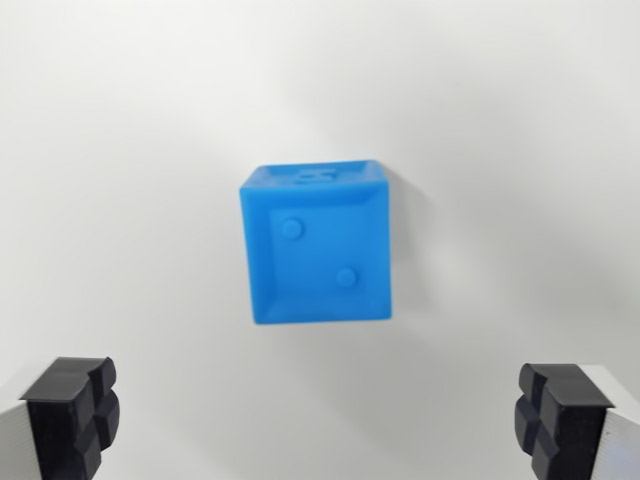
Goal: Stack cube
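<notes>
Blue cube [317, 245] probably light, stiff, slightly slippery plastic: best gripped on opposite flat sides; claw [318, 420] wide open, empty.

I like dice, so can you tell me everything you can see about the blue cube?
The blue cube looks like smooth plastic, a bit like a die. The face toward the camera has a sunken square panel with two raised dots, one upper left, one lower right. The upper face carries a raised marking, too blurred to read. It sits alone on a plain white surface, casting a soft shadow. Nothing touches it; the open gripper is apart from it.
</notes>
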